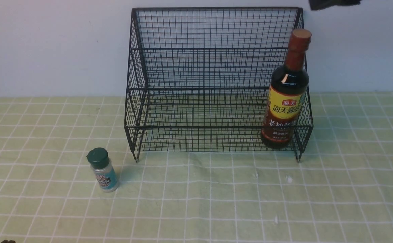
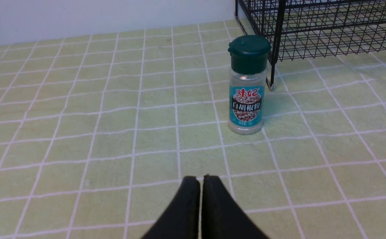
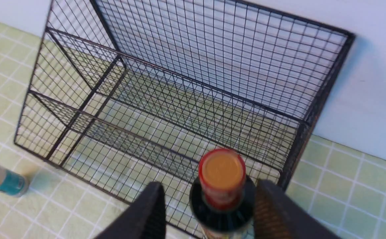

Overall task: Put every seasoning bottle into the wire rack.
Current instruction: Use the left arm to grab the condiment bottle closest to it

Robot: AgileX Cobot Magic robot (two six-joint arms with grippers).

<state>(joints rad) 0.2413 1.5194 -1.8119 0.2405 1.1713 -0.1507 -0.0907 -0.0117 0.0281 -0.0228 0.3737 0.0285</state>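
Note:
The tall dark soy-sauce bottle (image 1: 286, 101) stands upright in the right front corner of the black wire rack (image 1: 213, 67). My right gripper (image 3: 209, 187) hangs open above it, its fingers clear of the brown-red cap (image 3: 222, 172) on both sides. A dark part of that gripper shows at the front view's top edge, above the cap. The small clear shaker (image 1: 103, 170) with its green cap stands on the cloth outside the rack, near the rack's front left foot. My left gripper (image 2: 200, 179) is shut and empty, low over the cloth a short way from the shaker (image 2: 247, 86).
A green checked cloth (image 1: 216, 202) covers the table. A pale wall (image 1: 48, 44) rises right behind the rack. The rack's left foot (image 2: 271, 87) stands just beyond the shaker.

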